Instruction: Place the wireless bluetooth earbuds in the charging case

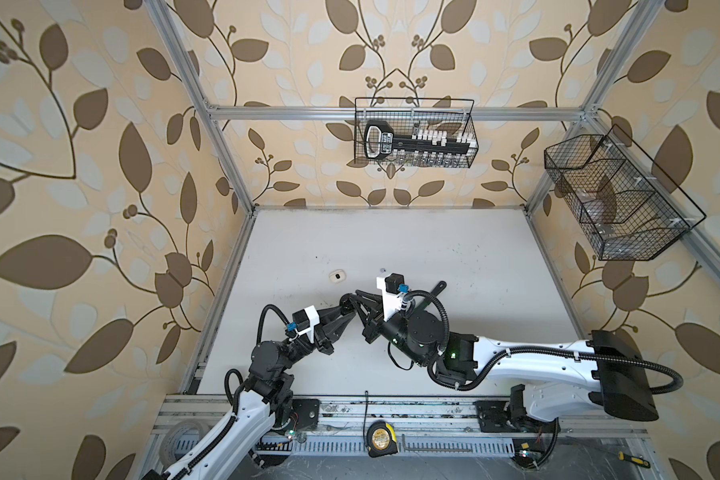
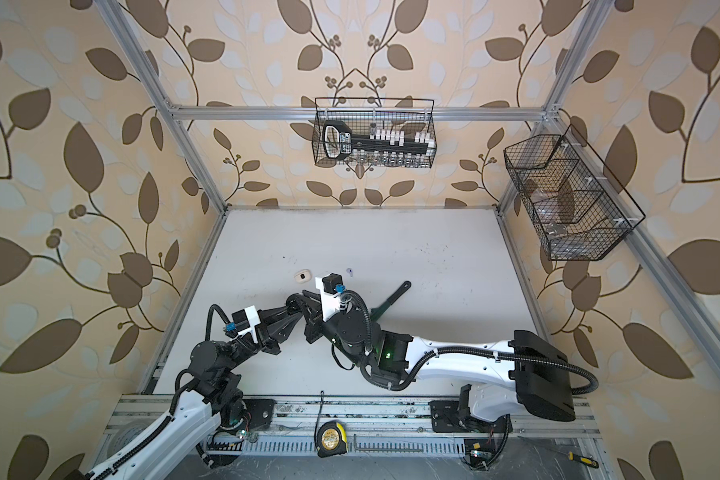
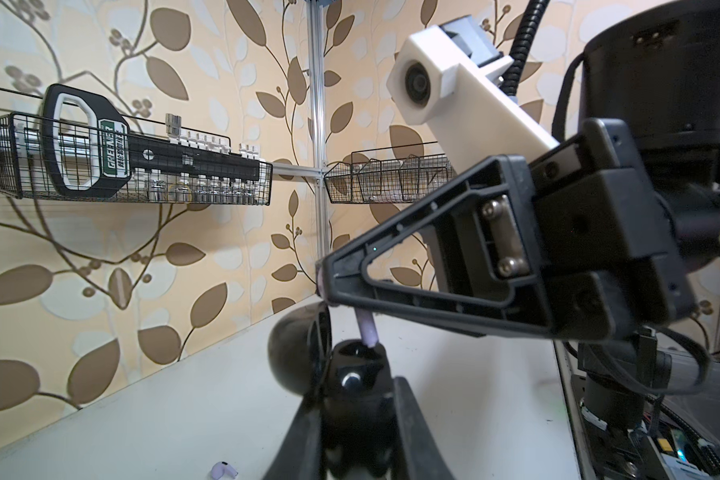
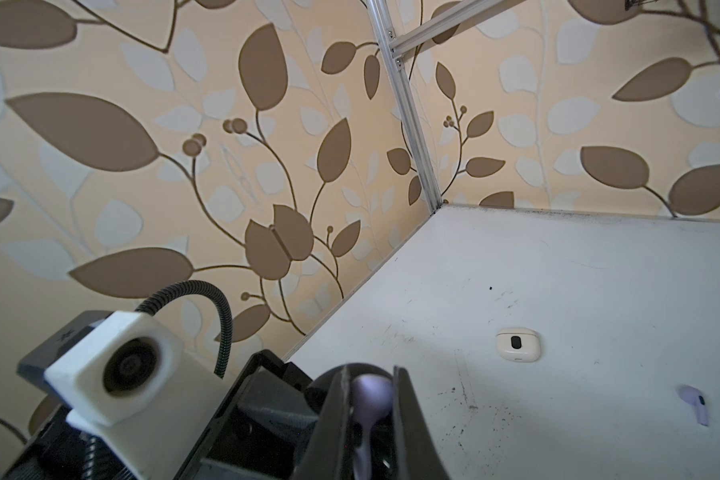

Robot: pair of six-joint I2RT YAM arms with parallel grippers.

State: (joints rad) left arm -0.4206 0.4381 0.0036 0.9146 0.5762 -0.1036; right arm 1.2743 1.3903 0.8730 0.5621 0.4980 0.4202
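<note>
My left gripper point(image 3: 354, 399) is shut on a black charging case point(image 3: 352, 374), held off the table with its rounded lid point(image 3: 296, 349) swung open. My right gripper point(image 4: 371, 395) is shut on a pale lilac earbud point(image 4: 371, 392). In the left wrist view this earbud's stem point(image 3: 368, 330) points down into the case's mouth and touches its rim. In both top views the two grippers point(image 1: 341, 312) point(image 1: 356, 300) meet tip to tip over the table's middle. A second lilac earbud point(image 4: 695, 403) lies loose on the table. A white case point(image 4: 518, 344) lies near it.
A long dark green wrench-shaped tool point(image 1: 437, 286) lies beside the right arm. On the back wall hangs a wire basket with a socket set point(image 1: 414, 133); a second wire basket point(image 1: 616, 199) hangs on the right wall. A tape measure point(image 1: 381, 438) sits on the front rail.
</note>
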